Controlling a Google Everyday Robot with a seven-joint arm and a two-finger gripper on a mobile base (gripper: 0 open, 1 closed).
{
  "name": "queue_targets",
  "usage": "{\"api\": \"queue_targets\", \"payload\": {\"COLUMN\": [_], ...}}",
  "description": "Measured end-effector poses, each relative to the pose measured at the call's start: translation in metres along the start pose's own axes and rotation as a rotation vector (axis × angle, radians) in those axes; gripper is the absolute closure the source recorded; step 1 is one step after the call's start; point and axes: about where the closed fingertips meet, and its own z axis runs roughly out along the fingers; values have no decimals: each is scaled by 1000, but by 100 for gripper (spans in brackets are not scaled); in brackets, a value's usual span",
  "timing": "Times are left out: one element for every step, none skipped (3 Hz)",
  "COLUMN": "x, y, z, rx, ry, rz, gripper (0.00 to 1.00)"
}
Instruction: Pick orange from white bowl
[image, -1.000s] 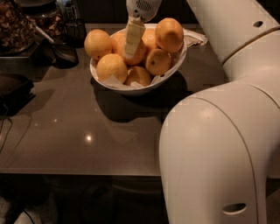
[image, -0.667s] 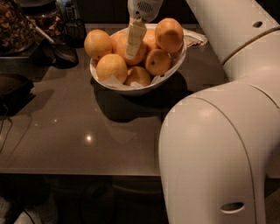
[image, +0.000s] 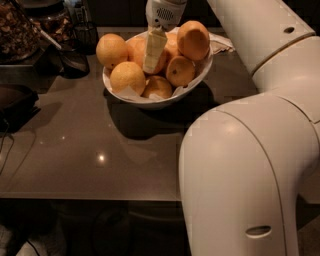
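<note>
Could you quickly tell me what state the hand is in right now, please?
Hand: cannot be told whether open or closed; it sits at the middle of the fruit pile in the white bowl.

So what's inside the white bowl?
The white bowl holds piled round fruit on white paper, the big orange at back right. The gripper hangs over the pile's middle, hiding fruit behind it; the bowl's bottom is covered.

The big, dark orange (image: 136, 51) is heaped at the back right of the shiny white bowl (image: 150, 102), set by the far edge of the worktop (image: 75, 150), with the gripper (image: 154, 48) just over it.
</note>
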Motion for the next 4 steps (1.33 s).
{"api": "queue_targets", "payload": {"x": [0,0,0,0], "y": [0,0,0,0], "z": [6,12,12,12], "rx": [-13,-26,-26,-26], "ry": [2,1,1,1], "rz": [-3,-1,-1,-1], "gripper": [26,25,44,67]}}
